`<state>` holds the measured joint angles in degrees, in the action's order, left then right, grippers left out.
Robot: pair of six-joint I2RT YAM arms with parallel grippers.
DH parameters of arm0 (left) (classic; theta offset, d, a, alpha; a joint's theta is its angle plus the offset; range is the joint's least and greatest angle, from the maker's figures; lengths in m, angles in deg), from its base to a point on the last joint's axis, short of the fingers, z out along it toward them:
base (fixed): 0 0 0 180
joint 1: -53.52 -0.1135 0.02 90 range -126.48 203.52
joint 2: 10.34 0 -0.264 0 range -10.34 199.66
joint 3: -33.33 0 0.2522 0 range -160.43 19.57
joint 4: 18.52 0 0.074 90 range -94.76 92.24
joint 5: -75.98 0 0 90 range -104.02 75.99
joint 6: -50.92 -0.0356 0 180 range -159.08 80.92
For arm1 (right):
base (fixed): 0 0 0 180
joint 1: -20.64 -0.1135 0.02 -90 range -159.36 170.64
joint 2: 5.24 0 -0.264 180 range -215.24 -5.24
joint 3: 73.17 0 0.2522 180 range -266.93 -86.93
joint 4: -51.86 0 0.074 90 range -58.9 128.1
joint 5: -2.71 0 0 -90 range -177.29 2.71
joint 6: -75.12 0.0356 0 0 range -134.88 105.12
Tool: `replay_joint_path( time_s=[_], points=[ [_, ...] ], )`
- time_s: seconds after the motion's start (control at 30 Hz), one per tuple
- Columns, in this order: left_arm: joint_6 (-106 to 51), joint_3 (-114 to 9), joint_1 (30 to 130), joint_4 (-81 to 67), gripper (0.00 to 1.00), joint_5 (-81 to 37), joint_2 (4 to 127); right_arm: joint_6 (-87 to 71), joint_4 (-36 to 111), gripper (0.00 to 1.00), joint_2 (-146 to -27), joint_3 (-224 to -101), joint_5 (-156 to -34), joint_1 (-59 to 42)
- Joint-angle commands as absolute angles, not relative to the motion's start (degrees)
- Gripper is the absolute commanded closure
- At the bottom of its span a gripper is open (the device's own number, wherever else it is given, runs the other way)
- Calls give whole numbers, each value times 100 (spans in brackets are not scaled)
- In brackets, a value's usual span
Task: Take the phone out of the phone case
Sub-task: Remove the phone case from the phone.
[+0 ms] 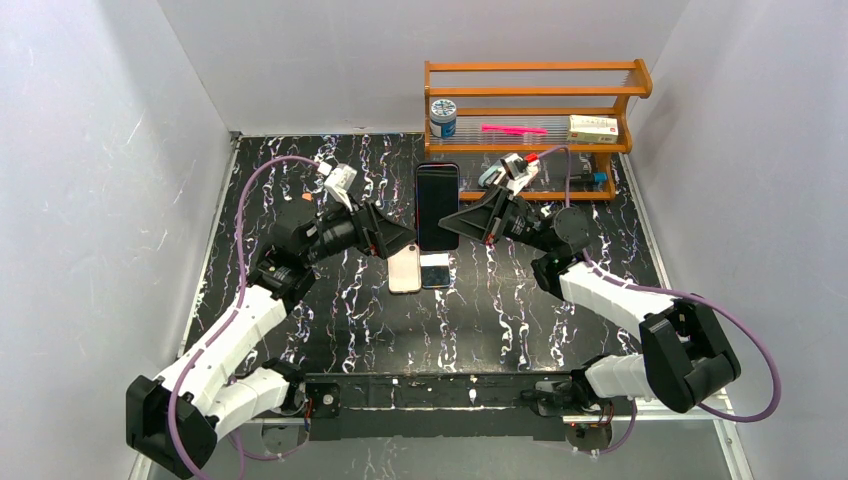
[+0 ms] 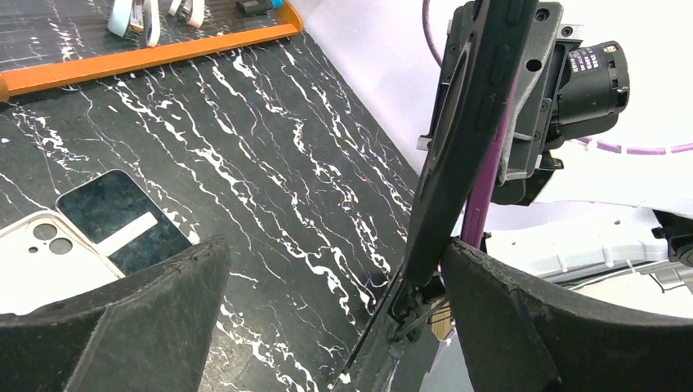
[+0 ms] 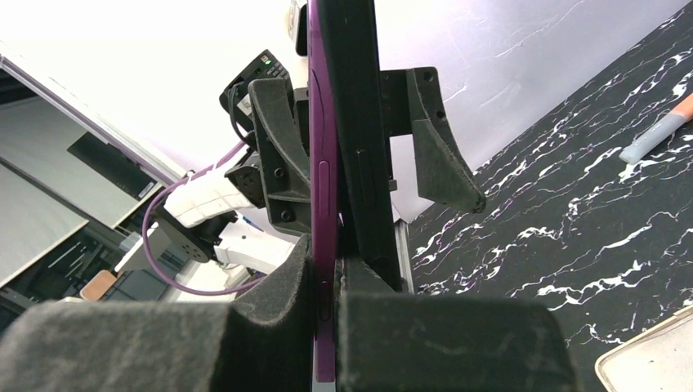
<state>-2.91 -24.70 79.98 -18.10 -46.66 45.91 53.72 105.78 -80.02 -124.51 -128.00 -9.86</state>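
1. The right gripper (image 3: 327, 282) is clamped tight on the phone (image 1: 438, 205) alone, pinching it at one long edge.
2. The left gripper (image 2: 331, 253) stands wide and holds nothing. Its fingers (image 3: 278, 155) straddle the phone, one just beside the purple side and the other apart from the black side.
3. No writing can be read. The print on the jar (image 1: 442, 117) and the box (image 1: 593, 128) is too small.
4. The phone is held up between the two grippers, above the middle of the worktop (image 1: 500, 320). Its long axis runs near to far, with the dark screen towards the overhead camera. Seen edge-on, the purple phone edge shows bare beside the black case.
5. Just nearer than it, a pale phone (image 1: 404, 270) lies back up beside a dark phone (image 1: 435, 271), both flat on the worktop.
6. Behind the right gripper stands an orange rack (image 1: 530, 68). It carries the jar, a pink toothbrush (image 1: 512, 129) and the box.
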Motion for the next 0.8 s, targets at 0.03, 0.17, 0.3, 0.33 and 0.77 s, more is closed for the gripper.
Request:
replay_joint_path(
  time_s=[0.03, 0.17, 0.3, 0.33, 0.77],
  points=[
    [-237, -2491, 8058, -2089, 2, -5071, 4573, 5289, 11078, 99, -7854, -12466, -12704, -1047],
    [-284, -2532, 8059, -2046, 2, -5039, 4626, 5306, 11087, 99, -7852, -12496, -12744, -1047],
    [-34, -2542, 8059, -2481, 10, -5164, 4757, 5336, 11053, 99, -7907, -12549, -12878, -1050],
    [44, -2557, 8059, -2614, 14, -5205, 4803, 5353, 11052, 99, -7930, -12565, -12926, -1055],
    [632, -2787, 8077, -3523, 82, -5271, 5241, 5416, 10930, 99, -8160, -12519, -13243, -1172]
  ],
)
